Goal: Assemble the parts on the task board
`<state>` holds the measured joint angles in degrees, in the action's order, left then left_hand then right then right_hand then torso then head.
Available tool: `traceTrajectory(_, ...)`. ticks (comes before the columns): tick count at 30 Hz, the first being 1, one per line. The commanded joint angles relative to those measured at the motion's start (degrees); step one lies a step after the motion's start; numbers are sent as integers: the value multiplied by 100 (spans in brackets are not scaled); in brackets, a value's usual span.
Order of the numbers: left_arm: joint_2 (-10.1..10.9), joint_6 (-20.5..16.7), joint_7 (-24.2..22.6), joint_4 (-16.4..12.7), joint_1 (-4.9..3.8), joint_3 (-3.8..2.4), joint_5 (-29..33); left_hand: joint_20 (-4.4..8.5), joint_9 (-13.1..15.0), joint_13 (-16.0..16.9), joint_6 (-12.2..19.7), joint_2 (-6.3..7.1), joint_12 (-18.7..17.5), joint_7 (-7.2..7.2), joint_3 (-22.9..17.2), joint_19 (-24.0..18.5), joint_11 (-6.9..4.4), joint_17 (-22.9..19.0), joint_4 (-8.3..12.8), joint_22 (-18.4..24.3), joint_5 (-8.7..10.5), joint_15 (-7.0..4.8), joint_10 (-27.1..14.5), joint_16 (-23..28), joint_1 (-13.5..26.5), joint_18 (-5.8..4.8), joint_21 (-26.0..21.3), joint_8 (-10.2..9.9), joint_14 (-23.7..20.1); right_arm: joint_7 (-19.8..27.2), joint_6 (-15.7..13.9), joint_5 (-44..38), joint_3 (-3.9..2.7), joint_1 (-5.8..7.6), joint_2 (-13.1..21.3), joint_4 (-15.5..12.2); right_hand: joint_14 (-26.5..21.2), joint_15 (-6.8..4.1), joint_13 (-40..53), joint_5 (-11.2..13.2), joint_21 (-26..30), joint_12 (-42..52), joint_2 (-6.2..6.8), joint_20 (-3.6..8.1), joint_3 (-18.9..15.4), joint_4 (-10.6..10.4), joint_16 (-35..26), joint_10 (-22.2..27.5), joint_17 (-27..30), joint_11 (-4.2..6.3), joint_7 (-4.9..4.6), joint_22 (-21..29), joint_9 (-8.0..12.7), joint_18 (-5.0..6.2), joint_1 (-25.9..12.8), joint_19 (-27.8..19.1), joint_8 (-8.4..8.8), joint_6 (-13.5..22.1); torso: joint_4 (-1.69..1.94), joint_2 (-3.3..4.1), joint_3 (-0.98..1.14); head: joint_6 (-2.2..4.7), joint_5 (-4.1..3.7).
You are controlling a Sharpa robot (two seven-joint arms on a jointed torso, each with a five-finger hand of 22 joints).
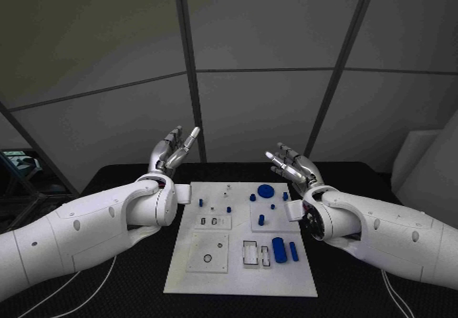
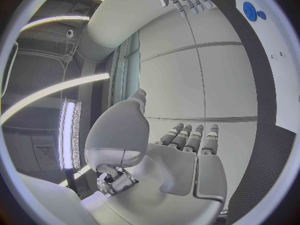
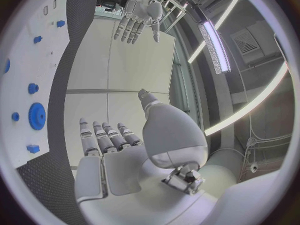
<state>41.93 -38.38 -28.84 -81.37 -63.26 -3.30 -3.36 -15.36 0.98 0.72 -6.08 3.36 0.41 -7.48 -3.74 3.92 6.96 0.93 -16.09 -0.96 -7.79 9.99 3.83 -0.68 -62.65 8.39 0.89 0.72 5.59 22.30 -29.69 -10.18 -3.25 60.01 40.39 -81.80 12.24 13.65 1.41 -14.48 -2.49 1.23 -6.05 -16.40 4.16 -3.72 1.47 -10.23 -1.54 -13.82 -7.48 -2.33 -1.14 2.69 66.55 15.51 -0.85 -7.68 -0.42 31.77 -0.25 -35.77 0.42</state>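
The task board (image 1: 191, 278) lies at the centre of the black bench (image 1: 124, 291), with the blue parts (image 1: 278, 248) on it. The left hand (image 1: 173, 154) and right hand (image 1: 294, 167) are raised beyond the board's far corners, fingers spread, holding nothing. The right wrist view adds the blue gear disc (image 3: 37, 116) close up.

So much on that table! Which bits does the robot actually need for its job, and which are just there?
For the job:
white board
blue disc
long blue peg
smaller blue pegs
left hand, raised, holding nothing
right hand, raised, holding nothing

Just there:
black table
grey wall panels
cables
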Motion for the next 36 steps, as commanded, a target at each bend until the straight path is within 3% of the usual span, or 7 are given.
traceTrajectory(1,-6,208,-146,1,-9,-5,-183,-121,15,11,-86,19,41,-245,-16,46,114,17,-74,-22,-40,112,41,-42,-265,124,44,41,51,-452,1014,-784,-39,12,-58,113,1419,79,170,-47,-245,345,-37,-6,82,366,328,-1505,-150,-164,-947,-131,-121,294,730,762,-214,-876,-2,1,0,-2,0)
traceTrajectory(7,-6,208,-146,1,-9,-5,-183,-136,43,51,-298,49,89,-358,-24,231,242,66,-67,-74,-36,206,332,-111,-492,52,142,77,433,-554,1232,-948,-72,13,-102,195,3546,-212,242,81,-765,840,53,-34,247,767,727,-3691,-216,80,-807,-335,-280,639,1163,2191,-571,-2749,-2,1,0,-2,0)
traceTrajectory(8,171,454,-45,13,-7,-3,-178,-135,58,64,-402,55,108,-393,-26,272,284,78,-66,-85,-34,212,434,-132,-549,41,164,98,538,-198,476,-2883,-73,31,76,243,3639,-238,221,84,-780,824,64,-35,266,794,706,-3781,-204,100,-783,-328,-273,660,1177,2234,-570,-2903,-37,107,5,-45,-71)
traceTrajectory(12,280,590,-24,-120,-5,-3,-179,-141,172,135,-1253,69,244,-662,-37,500,563,138,-53,-140,-23,241,1086,-259,-804,6,280,309,1139,-224,374,-3544,-74,86,121,282,4104,-369,216,90,-884,823,139,-18,367,906,746,-4178,-218,228,-678,-331,-304,773,1246,2476,-684,-3811,-41,151,3,-37,-61)
traceTrajectory(16,417,796,22,-336,1,-2,-181,-131,275,259,-2335,93,570,-761,-110,2099,758,288,18,-489,-13,293,2557,-645,-1228,-55,1014,557,2796,-309,337,-4289,-75,183,228,274,4752,-554,206,61,-1089,710,275,109,629,1032,780,-4622,-246,368,-562,-361,-276,800,1275,2932,-664,-4304,-7,234,2,7,-97)
traceTrajectory(23,634,1030,73,-715,7,-2,-265,-87,370,333,-4056,16,916,-683,-192,3719,509,381,190,-689,9,-5,4458,-972,-1524,211,1669,874,4595,-715,639,-5346,-75,493,324,387,5624,-843,220,32,-1422,617,484,404,1067,1106,878,-5357,-349,589,-396,-455,-306,799,1163,3564,-690,-4841,40,394,-1,20,-130)
traceTrajectory(36,1183,1210,184,-1537,11,-2,-291,105,284,333,-4562,-110,862,-564,-84,4457,338,578,438,-658,9,-215,5178,-944,-1595,222,1829,763,5387,-1994,1349,-7469,-78,863,303,248,7327,-1321,255,158,-2555,410,809,1045,1011,1138,1694,-6014,-1056,890,-165,-997,-290,773,1062,4840,-519,-5137,124,732,-29,29,-249)
